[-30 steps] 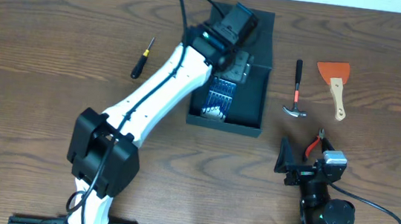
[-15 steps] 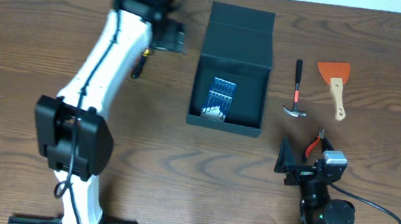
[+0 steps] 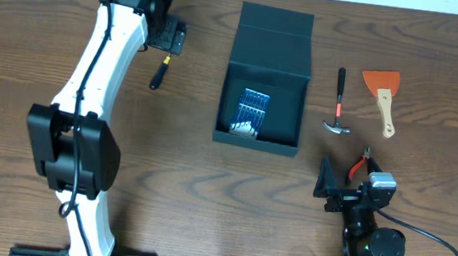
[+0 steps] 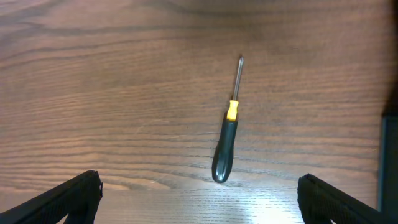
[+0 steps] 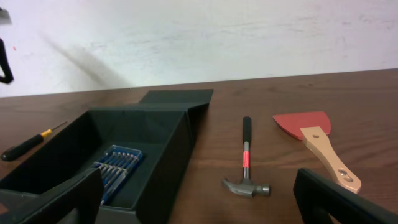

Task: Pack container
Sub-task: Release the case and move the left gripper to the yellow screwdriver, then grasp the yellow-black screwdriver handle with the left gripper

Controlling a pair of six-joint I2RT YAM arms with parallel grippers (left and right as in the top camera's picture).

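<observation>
The dark container (image 3: 290,134) stands open mid-table with its flap lid (image 3: 274,39) laid back, and a small blue screwdriver-set case (image 3: 250,111) lies inside it; both also show in the right wrist view, the container (image 5: 161,134) and the case (image 5: 117,163). A black screwdriver with a yellow band (image 3: 160,71) lies left of the container. My left gripper (image 3: 169,36) is open and empty just above it; the left wrist view shows the screwdriver (image 4: 226,137) between my fingers (image 4: 199,199). My right gripper (image 3: 343,191) is open and empty near the front right.
A small hammer (image 3: 339,105) with a red band, a red scraper with a wooden handle (image 3: 383,97) and red-handled pliers (image 3: 360,164) lie right of the container. The hammer (image 5: 246,171) and scraper (image 5: 317,140) also show in the right wrist view.
My left arm has swung from over the container to the far left and now hovers over the black screwdriver. The blue case stays in the container. The right arm has not moved.
</observation>
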